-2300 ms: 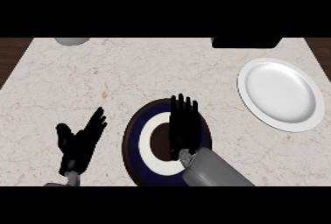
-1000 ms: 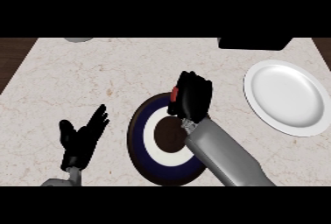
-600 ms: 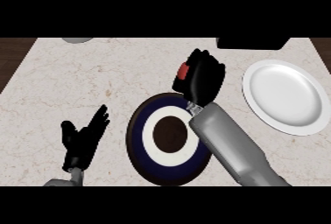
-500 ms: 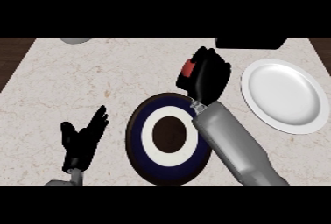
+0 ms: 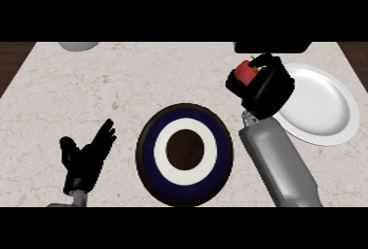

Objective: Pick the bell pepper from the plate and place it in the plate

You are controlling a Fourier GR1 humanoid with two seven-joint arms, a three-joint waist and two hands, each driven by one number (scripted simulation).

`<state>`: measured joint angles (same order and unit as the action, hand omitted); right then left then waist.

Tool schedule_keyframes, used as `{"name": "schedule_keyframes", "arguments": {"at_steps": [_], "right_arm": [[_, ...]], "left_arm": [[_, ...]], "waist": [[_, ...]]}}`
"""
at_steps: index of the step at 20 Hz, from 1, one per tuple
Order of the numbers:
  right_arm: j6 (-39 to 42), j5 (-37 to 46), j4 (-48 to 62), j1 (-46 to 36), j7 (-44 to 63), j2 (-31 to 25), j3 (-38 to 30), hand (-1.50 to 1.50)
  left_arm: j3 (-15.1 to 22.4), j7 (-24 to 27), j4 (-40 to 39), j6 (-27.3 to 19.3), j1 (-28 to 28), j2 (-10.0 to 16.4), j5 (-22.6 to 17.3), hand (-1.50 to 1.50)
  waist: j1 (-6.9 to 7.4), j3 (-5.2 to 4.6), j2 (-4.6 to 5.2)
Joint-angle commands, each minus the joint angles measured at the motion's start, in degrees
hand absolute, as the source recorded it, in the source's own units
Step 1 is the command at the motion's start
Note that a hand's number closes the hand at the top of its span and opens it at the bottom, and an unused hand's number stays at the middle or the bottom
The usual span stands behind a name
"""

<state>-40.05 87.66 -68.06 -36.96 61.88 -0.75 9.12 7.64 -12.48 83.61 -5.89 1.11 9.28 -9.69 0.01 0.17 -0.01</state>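
We mark the bell pepper [image 5: 247, 72] as lifted and held in the right hand [image 5: 265, 90], right at the left rim of the white plate [image 5: 323, 109]. Only a red patch shows past the fingers, the rest is hidden.

What changed: a second ago pepper and hand were over the far edge of the blue-ringed plate [image 5: 149, 151], well left of the white plate. Half a second ago they were in the gap between the two plates, and now the hand overlaps the white plate's left edge. So we read the pick as done and the carry as nearly over. In our judgement, what's left is a bit more travel rightward over the white plate's middle, then lower and let go.

Right hand: fingers and thumb curled round the pepper, holding it, touching nothing else we can see. Whether it hangs above the rim or brushes it we cannot tell from this steep view.

Left hand [image 5: 86, 158] rests open, fingers up, far left of the white plate and beyond the blue-ringed one — same as before
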Motion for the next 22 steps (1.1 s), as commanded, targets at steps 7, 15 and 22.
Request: {"name": "schedule_keyframes", "arguments": {"at_steps": [7, 15, 22], "right_arm": [[-18.6, -2.0, 4.9, 6.1, -2.0, -6.9, -15.5, 1.5], [-25.4, -26.4, 16.0, 7.0, -21.5, -18.7, -18.4, 1.5], [-10.7, -37.3, 30.9, 0.4, -24.0, -22.5, -22.8, -1.5]], "left_arm": [[-0.3, 2.7, -3.9, 1.3, 0.1, -1.1, 0.1, 0.0], [-1.1, 1.5, -0.9, 0.9, 1.3, -0.3, 1.1, 0.0], [-0.4, 1.2, -3.5, 2.3, -1.4, -1.4, 0.8, 0.0]], "waist": [[0.18, -0.14, 0.33], [0.64, -0.06, 0.33], [1.74, -0.01, 0.98]]}}
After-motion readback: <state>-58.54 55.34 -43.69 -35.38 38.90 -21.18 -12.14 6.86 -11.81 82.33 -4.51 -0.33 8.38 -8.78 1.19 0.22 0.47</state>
